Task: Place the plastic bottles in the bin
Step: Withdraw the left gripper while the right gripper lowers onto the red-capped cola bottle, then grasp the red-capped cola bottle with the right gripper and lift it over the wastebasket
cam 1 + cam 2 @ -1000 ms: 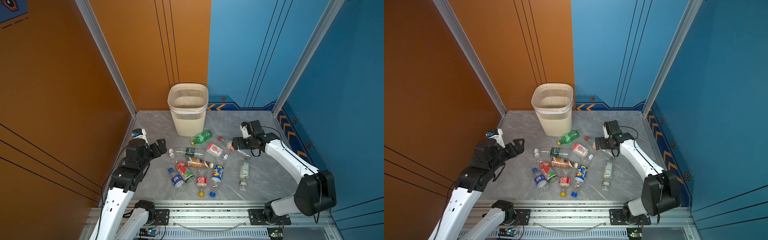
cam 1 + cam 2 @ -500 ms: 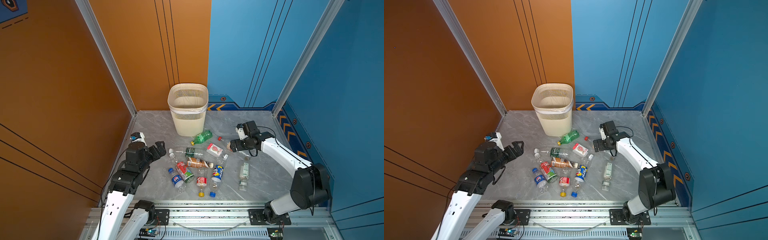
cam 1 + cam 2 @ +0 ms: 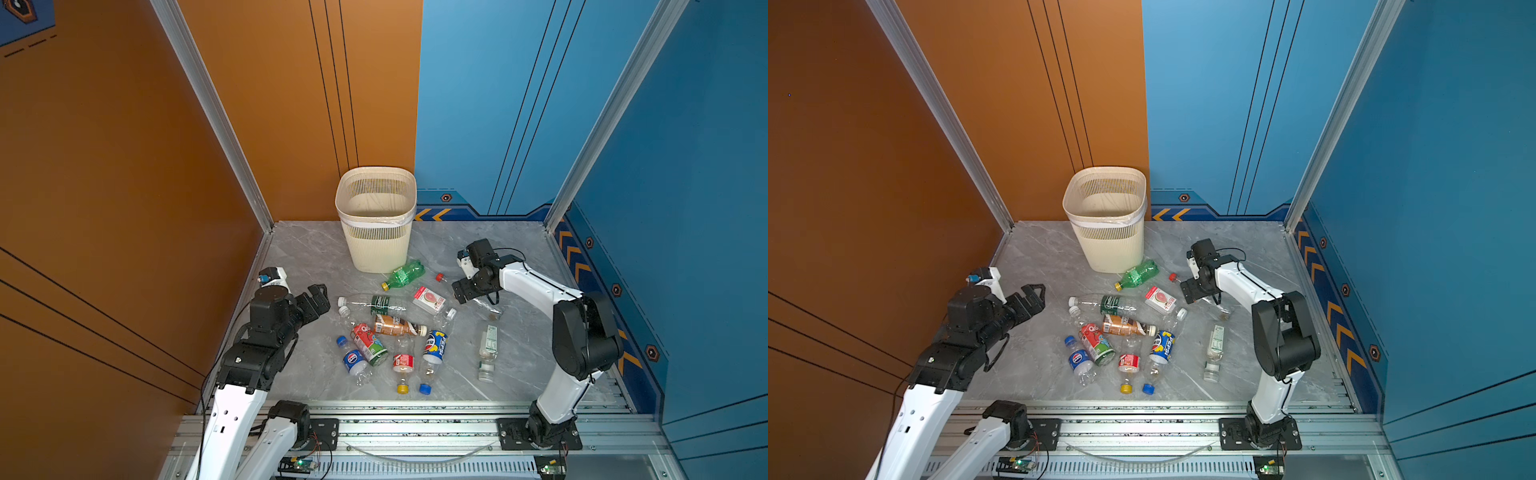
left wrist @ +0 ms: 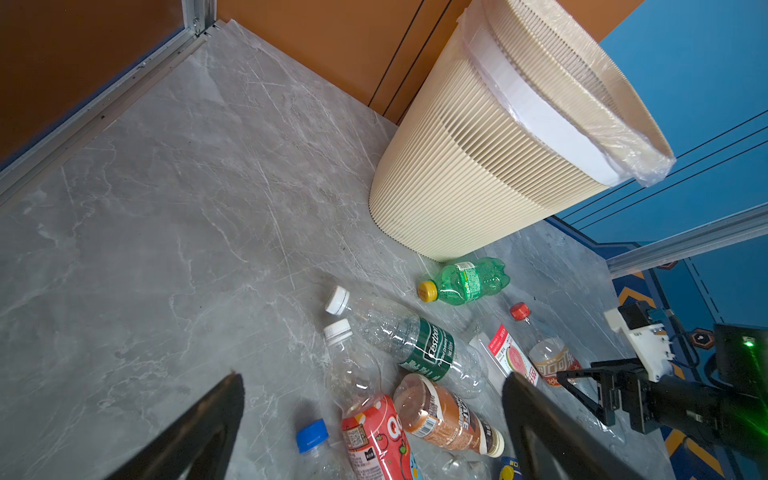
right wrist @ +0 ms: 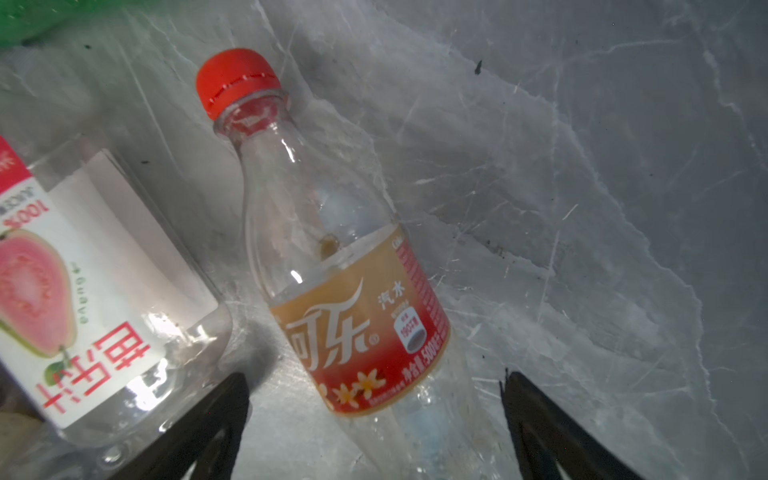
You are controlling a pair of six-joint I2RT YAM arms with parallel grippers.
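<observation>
Clear plastic bottle (image 5: pixel 345 270) with a red cap lies flat between the right gripper's (image 5: pixel 374 376) wide-spread jaws, touching neither, cap pointing away from it.

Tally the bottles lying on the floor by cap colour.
Yellow-cap bottles: 2
Blue-cap bottles: 2
Red-cap bottle: 1
White or pale-cap bottles: 5
Total: 10 bottles on the floor.
</observation>
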